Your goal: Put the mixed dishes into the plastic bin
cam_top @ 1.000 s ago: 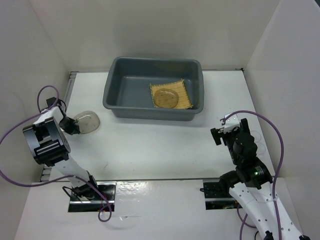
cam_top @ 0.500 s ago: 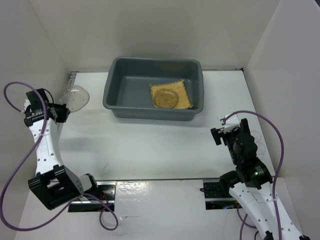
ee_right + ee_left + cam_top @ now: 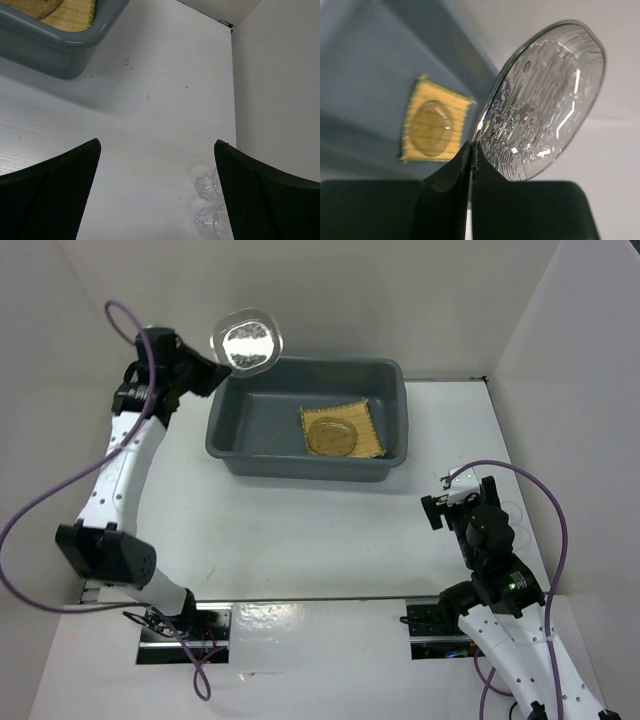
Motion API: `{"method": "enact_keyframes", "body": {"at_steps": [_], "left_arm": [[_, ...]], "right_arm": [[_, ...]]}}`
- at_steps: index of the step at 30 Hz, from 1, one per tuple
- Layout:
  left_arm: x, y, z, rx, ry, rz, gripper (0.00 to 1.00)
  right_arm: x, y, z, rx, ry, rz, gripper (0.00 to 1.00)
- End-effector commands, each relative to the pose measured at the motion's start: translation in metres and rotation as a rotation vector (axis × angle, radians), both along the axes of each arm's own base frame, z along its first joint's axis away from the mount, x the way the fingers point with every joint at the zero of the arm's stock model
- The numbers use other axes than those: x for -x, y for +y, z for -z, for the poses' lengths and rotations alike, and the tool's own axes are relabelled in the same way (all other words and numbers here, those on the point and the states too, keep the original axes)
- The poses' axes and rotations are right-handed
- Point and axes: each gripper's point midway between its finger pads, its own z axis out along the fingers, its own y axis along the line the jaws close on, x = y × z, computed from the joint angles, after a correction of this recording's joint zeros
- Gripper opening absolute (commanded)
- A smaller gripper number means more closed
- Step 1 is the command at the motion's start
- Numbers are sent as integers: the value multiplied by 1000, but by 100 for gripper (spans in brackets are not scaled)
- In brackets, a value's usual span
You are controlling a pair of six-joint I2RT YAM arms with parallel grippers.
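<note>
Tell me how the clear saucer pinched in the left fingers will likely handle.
Probably slippery: the saucer is glossy glass, pinched only at its rim by the left fingers. Likely stiff but fragile; a drop from this height into the plastic bin could chip it. Round and tilted on edge, it may roll on landing.

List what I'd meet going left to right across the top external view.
Left gripper → clear glass saucer it grips → grey plastic bin → yellow woven mat inside the bin → right gripper.
</note>
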Motion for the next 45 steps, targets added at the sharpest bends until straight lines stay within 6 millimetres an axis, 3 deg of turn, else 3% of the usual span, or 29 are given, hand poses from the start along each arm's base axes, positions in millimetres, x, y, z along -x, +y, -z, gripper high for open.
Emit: {"method": "enact_keyframes", "body": {"at_steps": [1,3,4,5,6,7,9,10,12,13,14,15,16,17,21,24,28,31,32,41,45], "left_arm": [[-23,-26,-8,-91,-11,66,0],[-37,-53,6,-108,32,137,0],[-50,-64,31,-124,88,163,0],[-51,-83,41,-142,112,220,0],[-54,-92,35,-155,111,244,0],[-62,-113,64,-186,168,296,0],[-66,-124,83,-243,225,308,0],[-81,-134,90,-250,227,314,0],[-81,-142,104,-285,281,337,0],[-91,-151,141,-298,349,353,0],[-93,-152,102,-283,258,344,0],[-101,-159,132,-274,292,367,0],[-100,-168,118,-230,257,396,0],[-106,-166,149,-229,324,402,0],[-114,-162,168,-253,332,373,0],[-105,-167,204,-239,435,414,0],[-100,-174,213,-271,442,432,0],[-95,-176,228,-261,486,452,0],[-92,-181,242,-273,506,469,0],[-83,-193,271,-266,566,510,0],[-80,-198,276,-277,571,527,8]], "right_arm": [[-5,-2,-11,-33,-50,31,98],[-5,-2,-11,-33,-50,31,98],[-5,-2,-11,-33,-50,31,98],[-4,-5,-13,-36,-59,40,98],[-4,-5,-13,-36,-59,40,98],[-4,-5,-13,-36,-59,40,98],[-4,-5,-13,-36,-59,40,98],[-5,-4,-11,-32,-49,40,98],[-6,-4,-9,-29,-40,40,98],[-6,-4,-9,-29,-40,40,98],[-8,-5,-7,-25,-32,49,98],[-8,-5,-7,-25,-32,49,98],[-8,-5,-7,-25,-32,49,98],[-8,-5,-7,-25,-32,49,98],[-9,-7,-8,-23,-33,60,98],[-9,-7,-8,-23,-33,60,98],[-10,-6,-6,-19,-24,60,98],[-10,-8,-6,-17,-25,69,98],[-10,-8,-6,-17,-25,69,98],[-10,-8,-2,-14,-16,69,98],[-10,-10,-2,-14,-17,78,98]]}}
